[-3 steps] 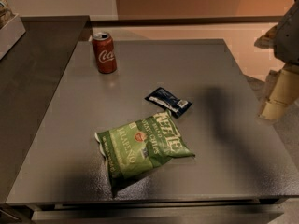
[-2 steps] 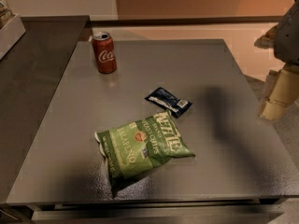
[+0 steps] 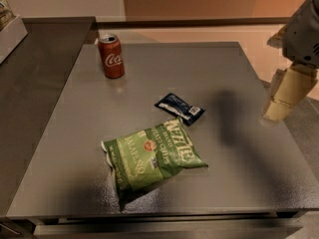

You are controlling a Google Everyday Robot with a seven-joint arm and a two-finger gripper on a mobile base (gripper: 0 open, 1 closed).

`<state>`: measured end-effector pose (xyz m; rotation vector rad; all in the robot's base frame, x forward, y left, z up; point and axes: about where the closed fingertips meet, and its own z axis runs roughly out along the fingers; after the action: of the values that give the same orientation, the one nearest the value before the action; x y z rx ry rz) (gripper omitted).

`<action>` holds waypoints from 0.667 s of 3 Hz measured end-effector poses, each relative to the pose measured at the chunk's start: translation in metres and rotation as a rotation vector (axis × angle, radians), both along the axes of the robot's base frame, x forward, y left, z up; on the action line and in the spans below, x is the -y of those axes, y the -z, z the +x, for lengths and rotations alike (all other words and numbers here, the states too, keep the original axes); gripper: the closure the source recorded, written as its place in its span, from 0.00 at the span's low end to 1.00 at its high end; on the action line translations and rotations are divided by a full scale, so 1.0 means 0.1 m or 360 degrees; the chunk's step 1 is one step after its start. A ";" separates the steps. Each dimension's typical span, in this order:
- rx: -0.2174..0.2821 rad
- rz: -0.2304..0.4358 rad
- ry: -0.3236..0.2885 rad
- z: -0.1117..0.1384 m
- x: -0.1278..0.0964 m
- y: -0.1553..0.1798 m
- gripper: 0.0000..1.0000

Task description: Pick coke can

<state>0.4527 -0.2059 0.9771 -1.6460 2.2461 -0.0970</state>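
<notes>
The coke can (image 3: pixel 111 56) is a small red can with white script and a silver top. It stands upright near the far left of the grey table (image 3: pixel 239 83). My gripper (image 3: pixel 285 94) hangs at the right edge of the view, over the table's right side and far from the can. Only its pale fingers (image 3: pixel 279 103) and part of the arm show.
A green chip bag (image 3: pixel 152 155) lies in the middle front of the table. A small dark blue packet (image 3: pixel 180 108) lies just behind it. A darker counter (image 3: pixel 35 73) adjoins on the left, with a white box (image 3: pixel 9 34) at its far left edge.
</notes>
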 end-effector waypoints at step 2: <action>0.0104 0.0131 0.0053 0.49 -0.32 0.10 0.00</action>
<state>0.5015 -0.1735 0.9672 -1.5410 2.1992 -0.0648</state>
